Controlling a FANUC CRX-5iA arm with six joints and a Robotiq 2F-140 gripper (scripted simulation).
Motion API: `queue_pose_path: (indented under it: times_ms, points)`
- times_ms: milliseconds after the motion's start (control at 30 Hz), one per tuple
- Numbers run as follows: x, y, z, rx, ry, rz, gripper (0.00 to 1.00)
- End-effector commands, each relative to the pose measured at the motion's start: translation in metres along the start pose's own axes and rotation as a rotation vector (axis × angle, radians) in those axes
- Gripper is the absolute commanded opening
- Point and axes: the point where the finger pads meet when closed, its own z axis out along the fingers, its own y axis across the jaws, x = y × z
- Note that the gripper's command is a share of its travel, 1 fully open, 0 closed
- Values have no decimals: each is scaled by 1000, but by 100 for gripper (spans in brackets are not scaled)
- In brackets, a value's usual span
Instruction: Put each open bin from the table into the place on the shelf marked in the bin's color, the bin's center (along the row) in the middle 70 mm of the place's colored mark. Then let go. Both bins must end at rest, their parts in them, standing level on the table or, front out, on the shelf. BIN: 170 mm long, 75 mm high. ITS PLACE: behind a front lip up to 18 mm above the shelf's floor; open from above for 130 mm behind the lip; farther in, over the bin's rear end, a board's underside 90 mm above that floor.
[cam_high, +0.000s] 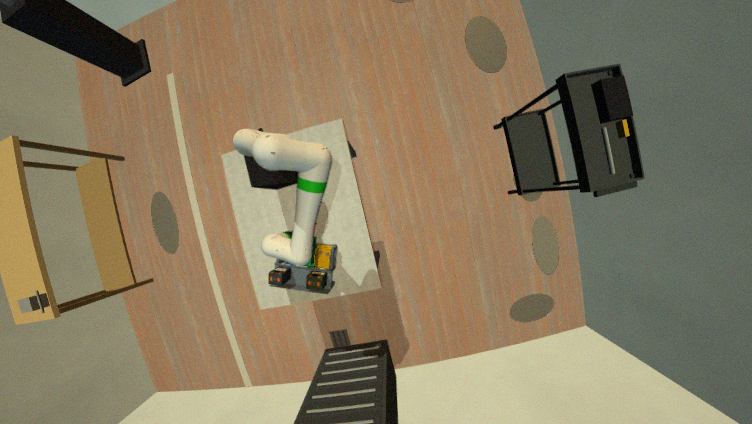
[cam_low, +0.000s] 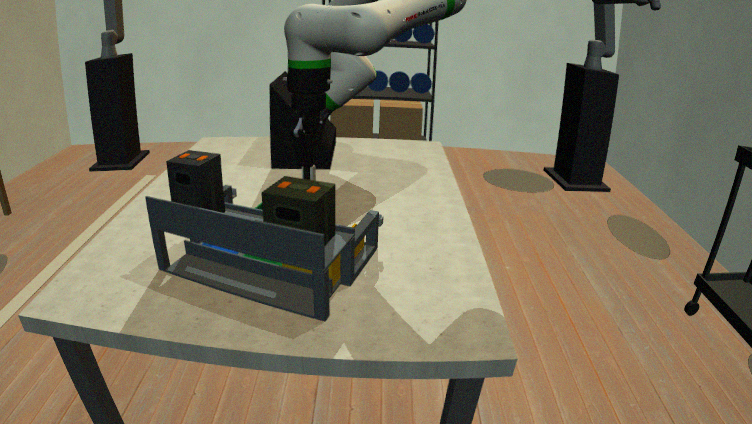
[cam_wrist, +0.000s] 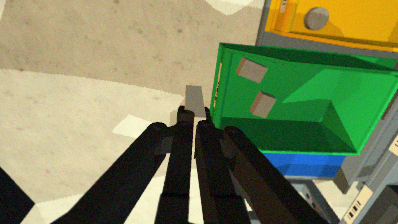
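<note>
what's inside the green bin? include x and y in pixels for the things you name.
Two small grey-brown blocks, loose on the floor of the green open plastic bin (cam_wrist: 305, 100). The near wall and black gripper fingers could cover some floor; can't tell what's there.

A workshop-like robot cell: jointed arm (cam_high: 311, 210) (cam_low: 342, 28), parts bins, wheeled cart (cam_high: 574, 131) (cam_low: 724, 294), storage rack (cam_low: 400, 95).

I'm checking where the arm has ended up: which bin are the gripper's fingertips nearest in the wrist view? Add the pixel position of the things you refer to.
The green bin (cam_wrist: 295, 135), with two small blocks inside; the yellow bin (cam_wrist: 350, 22) lies farther from the fingertips.
</note>
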Motion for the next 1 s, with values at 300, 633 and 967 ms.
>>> queue_pose_path:
  times_ms: [300, 633, 967]
  points:
    - [0, 0, 30, -1, 0, 0, 0]
    - [0, 0, 47, -1, 0, 0, 0]
    - [0, 0, 50, -1, 0, 0, 0]
